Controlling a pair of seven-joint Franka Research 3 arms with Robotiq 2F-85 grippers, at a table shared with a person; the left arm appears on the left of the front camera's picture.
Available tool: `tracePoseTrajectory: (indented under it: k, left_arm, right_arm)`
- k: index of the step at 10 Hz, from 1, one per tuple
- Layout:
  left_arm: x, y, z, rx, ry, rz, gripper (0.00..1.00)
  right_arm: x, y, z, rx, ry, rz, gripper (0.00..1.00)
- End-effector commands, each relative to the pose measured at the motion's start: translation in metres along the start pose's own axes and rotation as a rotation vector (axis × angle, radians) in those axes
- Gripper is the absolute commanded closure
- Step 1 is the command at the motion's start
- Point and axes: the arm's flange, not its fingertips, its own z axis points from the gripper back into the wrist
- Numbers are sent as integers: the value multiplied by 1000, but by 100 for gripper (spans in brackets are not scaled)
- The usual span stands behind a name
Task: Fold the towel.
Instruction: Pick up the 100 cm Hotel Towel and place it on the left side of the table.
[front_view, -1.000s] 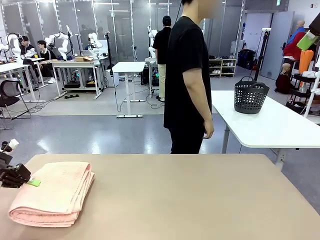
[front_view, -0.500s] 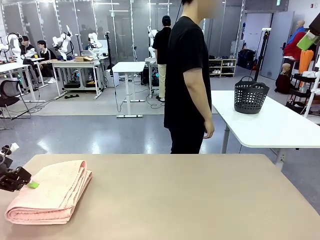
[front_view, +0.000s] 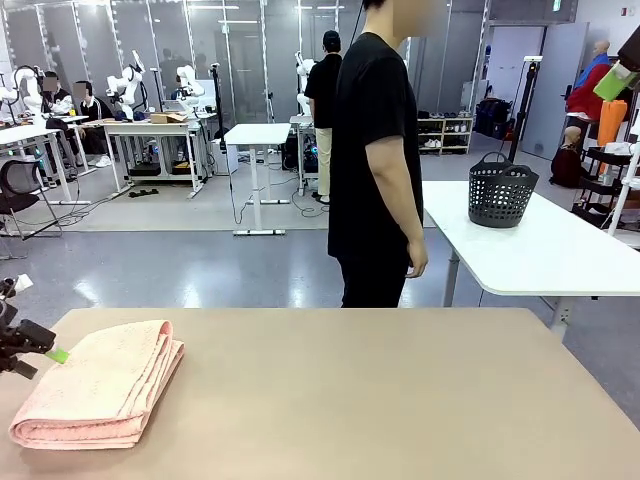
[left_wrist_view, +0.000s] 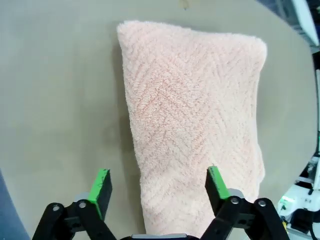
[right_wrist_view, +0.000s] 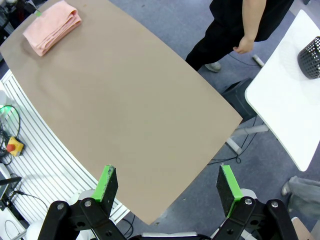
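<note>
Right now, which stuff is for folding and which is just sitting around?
For the job:
- towel, folded on the tan table
- left hand, open beside it

Just sitting around:
- basket on the white table
- person standing across the table

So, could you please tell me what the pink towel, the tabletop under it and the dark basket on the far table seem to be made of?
The towel looks like soft terry cloth: looped pile with a zigzag weave, matte. The tabletop seems a smooth beige laminate with a dull sheen, though its core cannot be judged. The basket is likely moulded dark plastic, given its regular perforated walls.
</note>
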Motion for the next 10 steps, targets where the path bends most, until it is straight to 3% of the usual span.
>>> tracePoseTrajectory:
  k: [1,10]
  left_arm:
    - [-6,-20,13,34,-2,-7,0]
    - [-2,-14,14,13,-8,-15,0]
  right_arm:
    - [1,1,0,2,-5,-14,0]
    - [1,1,0,2,-5,-14,0]
